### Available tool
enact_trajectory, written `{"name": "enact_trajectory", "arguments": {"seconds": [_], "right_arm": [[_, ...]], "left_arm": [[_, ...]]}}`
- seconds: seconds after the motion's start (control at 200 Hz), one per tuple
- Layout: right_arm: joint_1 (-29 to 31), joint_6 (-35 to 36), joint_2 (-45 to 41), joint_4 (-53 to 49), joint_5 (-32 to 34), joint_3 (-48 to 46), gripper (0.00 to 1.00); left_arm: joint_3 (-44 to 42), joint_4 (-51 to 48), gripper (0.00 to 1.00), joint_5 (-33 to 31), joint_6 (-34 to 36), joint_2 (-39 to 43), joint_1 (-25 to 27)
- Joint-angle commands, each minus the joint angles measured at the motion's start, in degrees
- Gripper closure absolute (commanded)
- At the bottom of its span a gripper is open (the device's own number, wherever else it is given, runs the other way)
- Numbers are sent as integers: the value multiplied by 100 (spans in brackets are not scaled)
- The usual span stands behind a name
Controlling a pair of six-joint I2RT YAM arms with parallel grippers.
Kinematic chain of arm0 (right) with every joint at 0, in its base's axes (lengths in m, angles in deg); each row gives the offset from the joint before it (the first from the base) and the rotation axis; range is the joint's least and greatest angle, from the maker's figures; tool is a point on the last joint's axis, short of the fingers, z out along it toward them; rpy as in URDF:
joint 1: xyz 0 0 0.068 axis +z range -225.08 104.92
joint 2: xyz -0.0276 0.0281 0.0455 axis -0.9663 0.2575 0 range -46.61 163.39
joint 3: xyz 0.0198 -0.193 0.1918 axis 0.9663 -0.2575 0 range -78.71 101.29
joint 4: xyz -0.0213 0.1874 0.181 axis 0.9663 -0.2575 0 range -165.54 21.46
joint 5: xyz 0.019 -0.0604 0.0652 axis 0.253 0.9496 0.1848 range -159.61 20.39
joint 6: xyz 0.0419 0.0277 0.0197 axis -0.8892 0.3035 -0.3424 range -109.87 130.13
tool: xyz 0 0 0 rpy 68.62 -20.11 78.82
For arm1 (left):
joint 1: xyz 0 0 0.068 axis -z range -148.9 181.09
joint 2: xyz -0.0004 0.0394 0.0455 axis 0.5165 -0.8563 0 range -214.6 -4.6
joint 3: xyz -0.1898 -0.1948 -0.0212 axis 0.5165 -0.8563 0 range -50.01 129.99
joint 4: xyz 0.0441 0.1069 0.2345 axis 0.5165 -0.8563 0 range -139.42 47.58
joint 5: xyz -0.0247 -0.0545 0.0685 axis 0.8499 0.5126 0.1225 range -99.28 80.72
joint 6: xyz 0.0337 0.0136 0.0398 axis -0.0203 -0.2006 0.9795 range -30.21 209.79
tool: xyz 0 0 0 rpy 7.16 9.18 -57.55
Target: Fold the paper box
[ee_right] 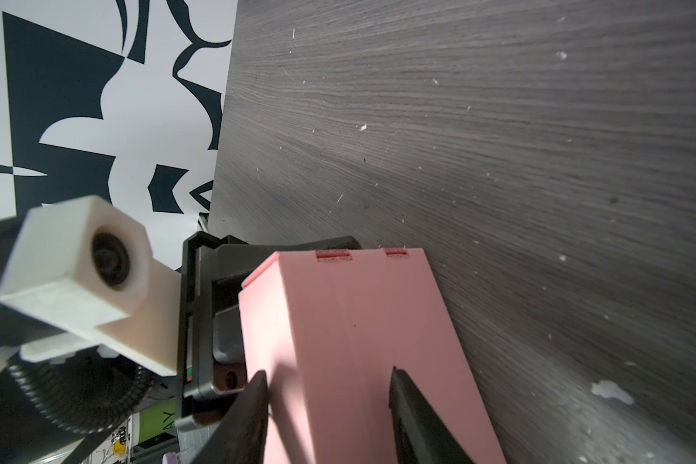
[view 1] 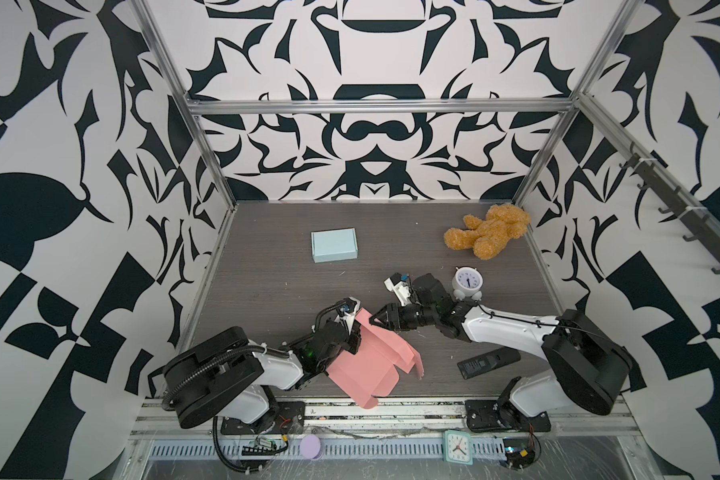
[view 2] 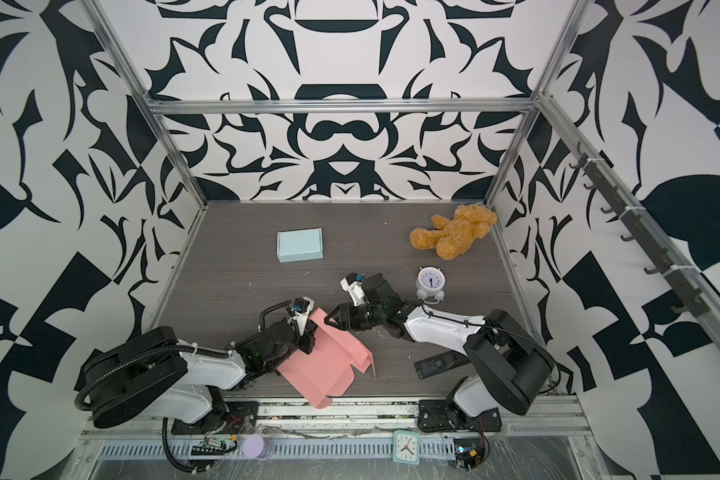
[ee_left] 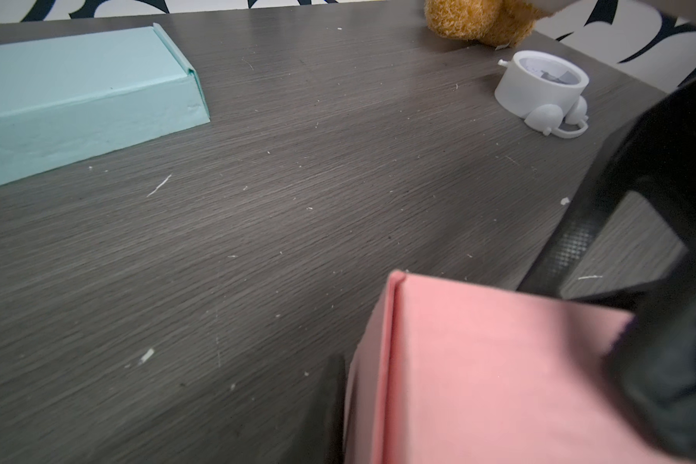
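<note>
the pink paper box (view 1: 366,365) lies half-formed at the front middle of the worktop (view 1: 267,291). its near corner hangs out over the front edge, and some of its flaps stand up from the flat sheet. in both top views its far end is raised between the two arms.

the left pincer (view 1: 353,336) is still partly open on the far left edge of the box. the left wrist view shows the pink panel (ee_left: 499,381) sitting between its dark fingers (ee_left: 330,409).

the right pincer (view 1: 376,319) reaches in from the right to the same far end. it is spread, and in the right wrist view its two tips (ee_right: 258,385) sit on either side of a long folded pink wall (ee_right: 358,341). whether those tips touch the paper i cannot tell.

the rest of the worktop:
- a black remote (view 1: 489,362) lies near the box on its right, under the right arm.
- a white alarm clock (view 1: 467,282) lies on its back just beyond the right wrist.
- a brown teddy bear (view 1: 489,232) sprawls in the far right corner.
- a closed pale blue box (view 1: 334,246) sits well apart from the pink one, towards the back.

below the front rail are a small teal square clock (view 1: 458,446) and a lilac round disc (view 1: 311,446).
</note>
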State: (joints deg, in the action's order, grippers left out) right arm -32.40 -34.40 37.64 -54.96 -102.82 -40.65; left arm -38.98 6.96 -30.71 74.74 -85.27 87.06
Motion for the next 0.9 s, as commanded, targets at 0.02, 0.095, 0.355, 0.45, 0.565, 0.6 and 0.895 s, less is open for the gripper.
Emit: {"name": "enact_trajectory", "arguments": {"seconds": [0.02,0.095,0.355,0.45,0.565,0.6,0.895], "right_arm": [[-20,155,-118,-137,95,74,50],[-20,173,-110,-136,143,78,50],[-27,295,-92,-187,245,70,50],[-49,313,-33,-181,263,59,51],[-48,373,-44,-193,304,77,51],[-46,414,-68,-236,334,106,51],[-49,1410,-677,-1572,1031,664,48]], "left_arm": [[4,-58,89,16,-7,149,31],[18,-54,90,44,11,132,37],[-34,-68,78,-17,-22,254,131],[-91,-232,84,-45,-30,479,144],[-83,-476,90,-67,-45,705,152],[-77,-507,91,-83,-64,719,152],[181,-1138,97,-226,-364,719,160]]}}
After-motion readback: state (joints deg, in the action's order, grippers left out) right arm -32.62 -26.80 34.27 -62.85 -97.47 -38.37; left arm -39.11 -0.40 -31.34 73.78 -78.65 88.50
